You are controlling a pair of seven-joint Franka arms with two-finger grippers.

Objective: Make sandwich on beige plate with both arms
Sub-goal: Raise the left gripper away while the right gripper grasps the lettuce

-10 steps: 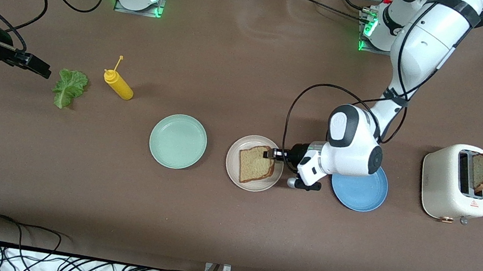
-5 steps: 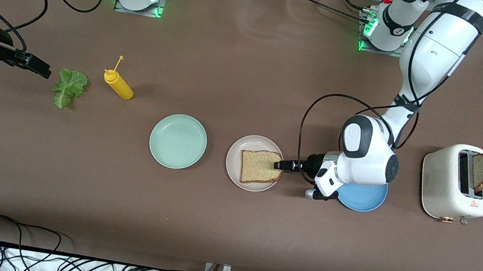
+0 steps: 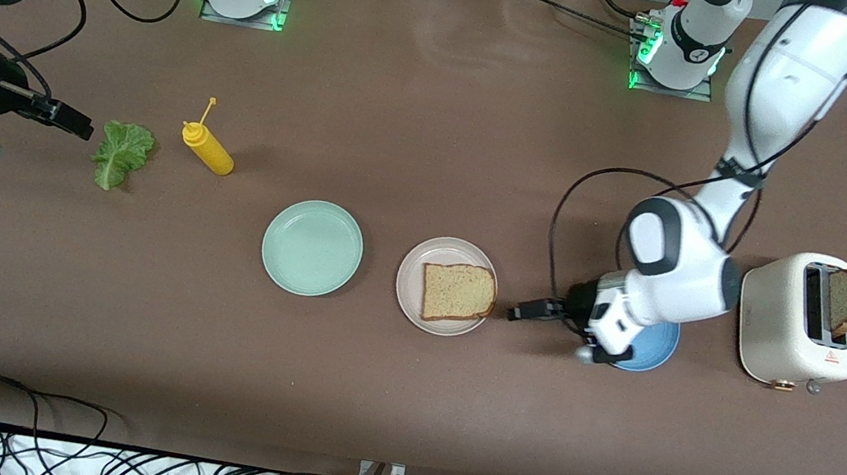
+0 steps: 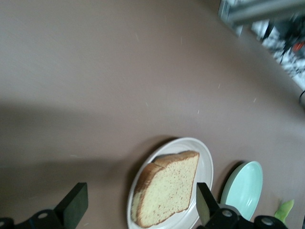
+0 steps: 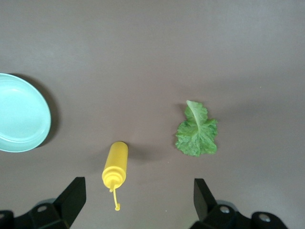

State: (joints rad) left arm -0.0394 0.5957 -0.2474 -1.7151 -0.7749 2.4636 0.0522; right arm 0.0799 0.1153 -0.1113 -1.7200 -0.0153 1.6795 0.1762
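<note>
A slice of bread [image 3: 457, 292] lies flat on the beige plate [image 3: 412, 273], free of any gripper. My left gripper [image 3: 525, 311] is open and empty, low over the table between the beige plate and the blue plate [image 3: 658, 347]. In the left wrist view the bread [image 4: 167, 188] and plate rim [image 4: 206, 160] lie ahead of the open gripper [image 4: 140, 210]. A second slice [image 3: 845, 301] stands in the toaster [image 3: 780, 321]. The lettuce leaf [image 3: 122, 152] lies toward the right arm's end. My right gripper [image 3: 71, 122] hangs open beside it; the right wrist view shows the leaf [image 5: 196, 133].
A yellow squeeze bottle [image 3: 208, 149] lies on its side next to the lettuce. The mint green plate [image 3: 312, 247] sits beside the beige plate toward the right arm's end. Cables run along the table edge nearest the camera.
My left gripper opened, let go of the bread slice and drew back from the beige plate toward the blue plate. The slice settled flat on the plate. The right arm barely moved.
</note>
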